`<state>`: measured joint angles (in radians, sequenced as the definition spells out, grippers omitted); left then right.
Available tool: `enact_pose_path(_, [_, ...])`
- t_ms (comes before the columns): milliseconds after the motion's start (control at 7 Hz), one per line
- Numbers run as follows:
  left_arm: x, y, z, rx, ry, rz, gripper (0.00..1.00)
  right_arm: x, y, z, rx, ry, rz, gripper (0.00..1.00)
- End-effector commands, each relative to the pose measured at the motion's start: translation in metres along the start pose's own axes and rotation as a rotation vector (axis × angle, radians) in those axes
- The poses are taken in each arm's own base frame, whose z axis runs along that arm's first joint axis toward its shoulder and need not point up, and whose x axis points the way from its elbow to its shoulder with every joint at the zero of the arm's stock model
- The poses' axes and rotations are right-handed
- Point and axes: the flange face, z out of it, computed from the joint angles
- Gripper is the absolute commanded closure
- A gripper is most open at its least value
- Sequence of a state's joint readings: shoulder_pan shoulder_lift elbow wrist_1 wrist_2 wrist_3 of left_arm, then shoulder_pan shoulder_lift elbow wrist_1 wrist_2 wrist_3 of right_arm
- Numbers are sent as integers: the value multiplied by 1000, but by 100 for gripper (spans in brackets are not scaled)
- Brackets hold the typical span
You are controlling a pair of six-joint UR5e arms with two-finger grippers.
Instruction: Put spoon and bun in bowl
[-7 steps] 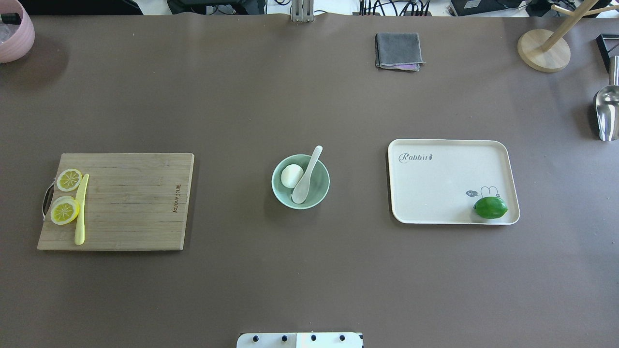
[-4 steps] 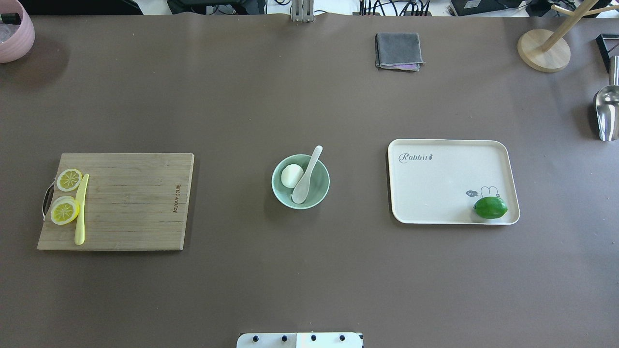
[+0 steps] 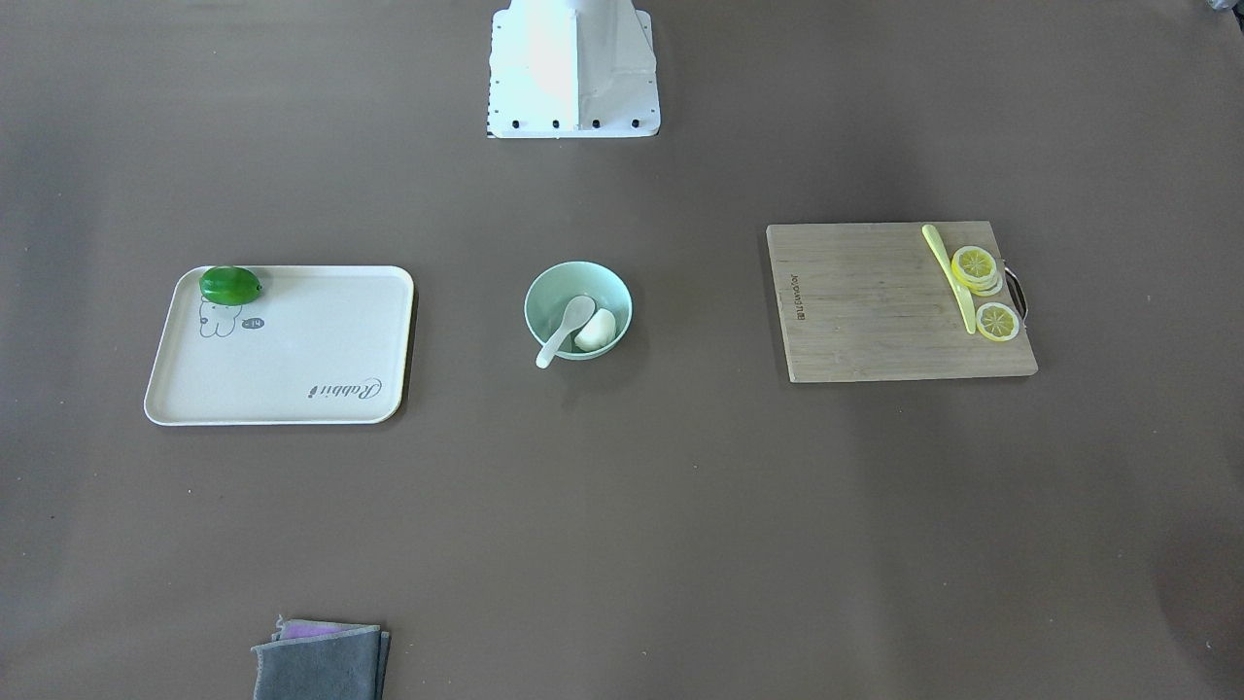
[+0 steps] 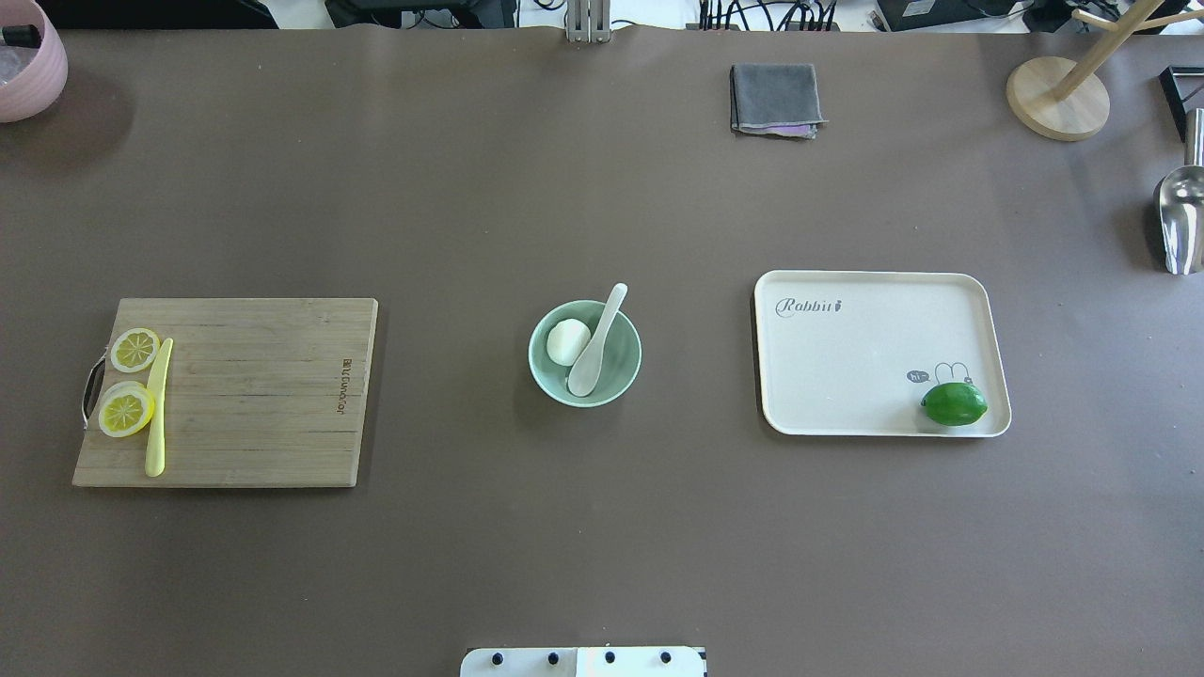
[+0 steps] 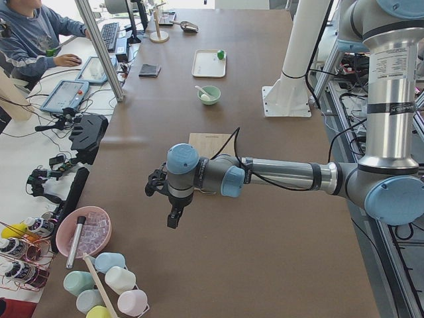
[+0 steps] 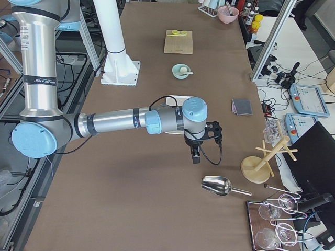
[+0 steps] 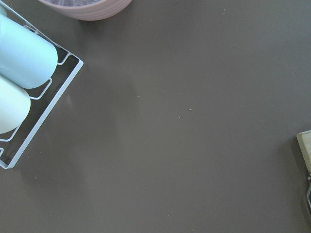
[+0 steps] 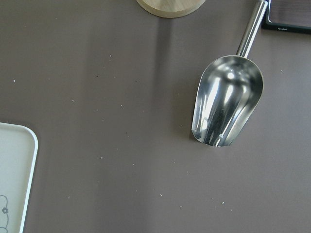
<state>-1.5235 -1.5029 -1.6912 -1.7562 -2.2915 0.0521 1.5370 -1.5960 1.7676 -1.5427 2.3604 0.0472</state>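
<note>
The mint-green bowl (image 4: 623, 365) stands at the table's middle; it also shows in the front view (image 3: 557, 285). The white bun (image 4: 566, 341) lies inside it, on its left in the overhead view. The cream-white spoon (image 4: 595, 346) rests in the bowl beside the bun, scoop down and handle over the far rim. My left gripper (image 5: 173, 220) shows only in the exterior left view, far from the bowl, near the table's left end. My right gripper (image 6: 196, 155) shows only in the exterior right view, near the right end. I cannot tell whether either is open or shut.
A wooden cutting board (image 4: 254, 395) with lemon slices (image 4: 127, 410) and a yellow knife (image 4: 157, 409) lies left of the bowl. A cream tray (image 4: 865, 367) with a green lime (image 4: 954, 403) lies right. A grey cloth (image 4: 775, 98), metal scoop (image 4: 1180, 216) and wooden stand (image 4: 1057, 97) sit at the back.
</note>
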Motion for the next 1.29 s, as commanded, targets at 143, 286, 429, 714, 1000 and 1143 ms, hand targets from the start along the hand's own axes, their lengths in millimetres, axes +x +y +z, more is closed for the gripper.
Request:
enact_pose_path(143, [3,1,-4,5,-9,4,2,0,1,0,1,0,-1,0])
enact_pose_path(286, [5,1,-6,9,-8,7,2,1,1,1,0,0,2,0])
enact_pose_path(429, [5,0,-6,10,-8,9,2,2,2,2,-2,1,4,0])
enact_pose_path(714, [5,1,-6,9,-8,13,2,3,2,4,-6,4,5,0])
enact_pose_path(1000, [16,-4,-21,39,-9,37,2,2,1,2,-2,4,1,0])
enact_pose_path(1143, [17,-5,-22,42,-6,39,2,1,1,2,-1,4,-1,0])
